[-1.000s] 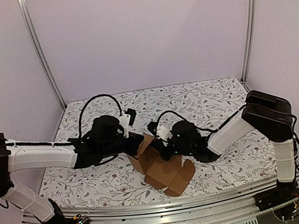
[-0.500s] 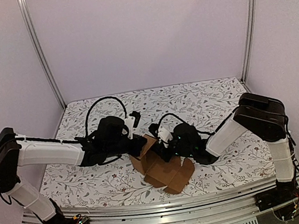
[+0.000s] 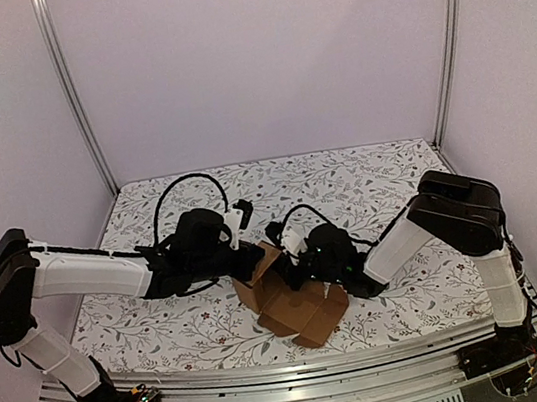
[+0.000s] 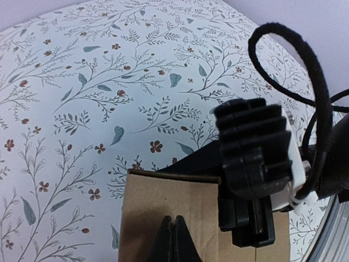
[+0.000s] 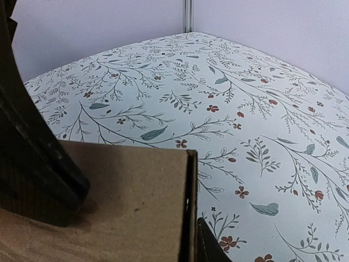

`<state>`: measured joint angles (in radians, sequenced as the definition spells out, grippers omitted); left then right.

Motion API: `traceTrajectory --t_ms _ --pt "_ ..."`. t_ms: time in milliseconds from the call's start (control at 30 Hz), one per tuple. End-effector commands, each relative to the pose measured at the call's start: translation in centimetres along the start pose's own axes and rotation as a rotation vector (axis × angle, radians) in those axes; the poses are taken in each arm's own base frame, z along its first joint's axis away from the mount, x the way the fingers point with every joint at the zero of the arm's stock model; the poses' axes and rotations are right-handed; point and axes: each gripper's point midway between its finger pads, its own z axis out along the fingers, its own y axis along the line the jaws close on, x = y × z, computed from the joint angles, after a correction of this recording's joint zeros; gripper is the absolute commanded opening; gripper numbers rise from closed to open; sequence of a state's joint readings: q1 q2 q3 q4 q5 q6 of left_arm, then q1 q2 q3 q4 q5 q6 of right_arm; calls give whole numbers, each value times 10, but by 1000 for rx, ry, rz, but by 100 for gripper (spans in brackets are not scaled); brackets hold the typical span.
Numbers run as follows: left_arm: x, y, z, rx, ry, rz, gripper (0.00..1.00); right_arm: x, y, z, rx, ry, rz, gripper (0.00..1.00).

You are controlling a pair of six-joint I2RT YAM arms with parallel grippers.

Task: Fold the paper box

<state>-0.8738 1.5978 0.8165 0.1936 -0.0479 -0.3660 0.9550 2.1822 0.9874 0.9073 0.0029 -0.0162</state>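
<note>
The paper box (image 3: 295, 308) sits half-formed toward 6 o'clock on the table. It is plain brown card, and I judge it light, stiff across the panels and quick to crease, so it is best pinched at a raised wall's edge. No print or label shows. My left gripper (image 3: 256, 260), at the box's 10 o'clock, is closed to a seam against a panel. My right gripper (image 3: 296, 266), at 1 o'clock, straddles a wall edge; I cannot tell whether it is clamped. A floral tablecloth (image 3: 377, 185) lies beneath.

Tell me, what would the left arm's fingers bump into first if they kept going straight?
The box. The left fingers look shut, with their tips right at its brown cardboard wall, so they would likely push that first. The right fingers sit just beyond, straddling the wall's edge.
</note>
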Motion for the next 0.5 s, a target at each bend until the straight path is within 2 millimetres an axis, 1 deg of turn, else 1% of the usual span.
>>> traceTrajectory --t_ms 0,33,100,367,400,467 --pt "12 10 4 -23 56 -1 0 -1 -6 9 31 -25 4 18" --pt "12 9 4 -21 58 -2 0 -1 -6 11 32 -25 8 14" --pt "12 9 4 -19 56 -4 0 -1 -6 13 32 -25 10 0" --pt "13 10 4 -24 60 -4 0 6 -7 13 38 -16 8 0" --pt "13 10 4 -24 59 -4 0 6 -7 13 37 -15 10 2" --pt "13 11 4 -25 59 -4 0 6 -7 12 39 -14 12 12"
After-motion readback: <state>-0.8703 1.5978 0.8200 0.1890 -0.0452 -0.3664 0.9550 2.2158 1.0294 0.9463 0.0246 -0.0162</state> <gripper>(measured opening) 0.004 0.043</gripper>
